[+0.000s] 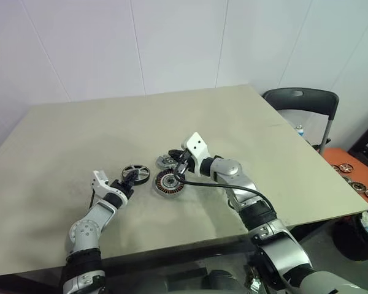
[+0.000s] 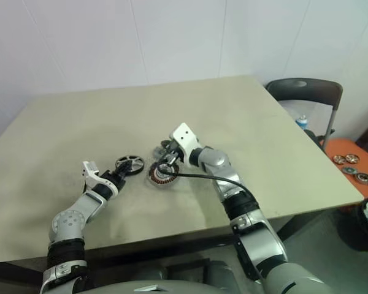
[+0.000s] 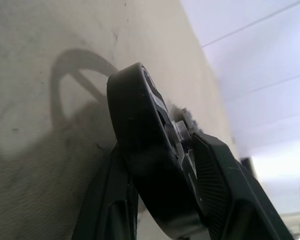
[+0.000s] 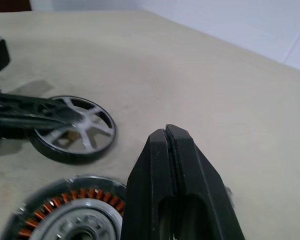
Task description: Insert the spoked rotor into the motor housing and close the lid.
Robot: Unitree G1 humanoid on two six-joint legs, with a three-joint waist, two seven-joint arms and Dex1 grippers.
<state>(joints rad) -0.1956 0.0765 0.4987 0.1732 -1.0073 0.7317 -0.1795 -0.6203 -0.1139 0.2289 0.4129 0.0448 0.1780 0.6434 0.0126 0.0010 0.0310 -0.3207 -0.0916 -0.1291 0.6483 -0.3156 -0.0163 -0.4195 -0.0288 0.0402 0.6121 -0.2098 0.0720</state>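
Black spoked rotor [image 1: 135,173] clamped in left gripper [image 1: 129,179].

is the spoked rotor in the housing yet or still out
Still out. The spoked rotor sits beside the motor housing, gripped at its rim by the left gripper; the housing's copper windings are uncovered.
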